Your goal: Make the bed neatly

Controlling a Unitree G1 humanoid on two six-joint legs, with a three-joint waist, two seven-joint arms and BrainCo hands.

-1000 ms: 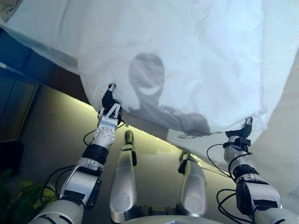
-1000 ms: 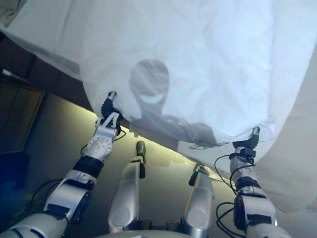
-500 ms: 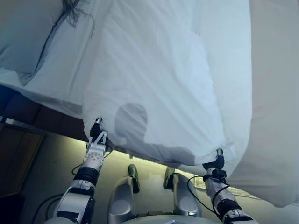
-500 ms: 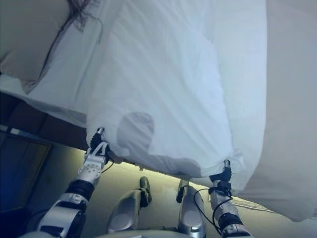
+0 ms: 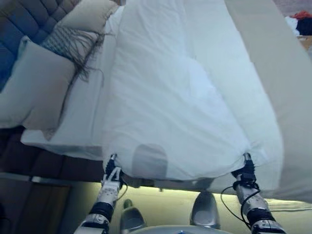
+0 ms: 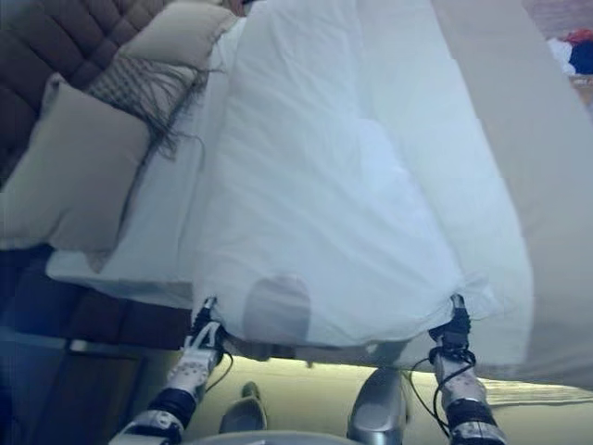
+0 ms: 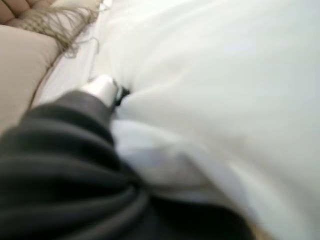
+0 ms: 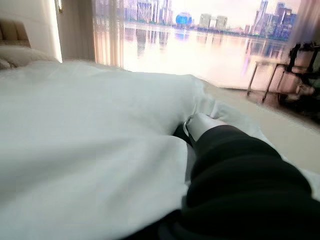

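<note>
— Left hand (image 5: pixel 112 173) and right hand (image 5: pixel 244 169)? Pinching near corners of white quilted duvet (image 5: pixel 180 102).

— Lying where? Spread over bed (image 5: pixel 273 63), short of beige pillow (image 5: pixel 34 92).

— Best handling? Probably pull both corners evenly, keep edge taut.

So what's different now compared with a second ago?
Both hands, left and right, have raised the duvet edge a little, and it is still at the near side of the bed. The camera tilted up too. Both hands still grip the edge.
</note>
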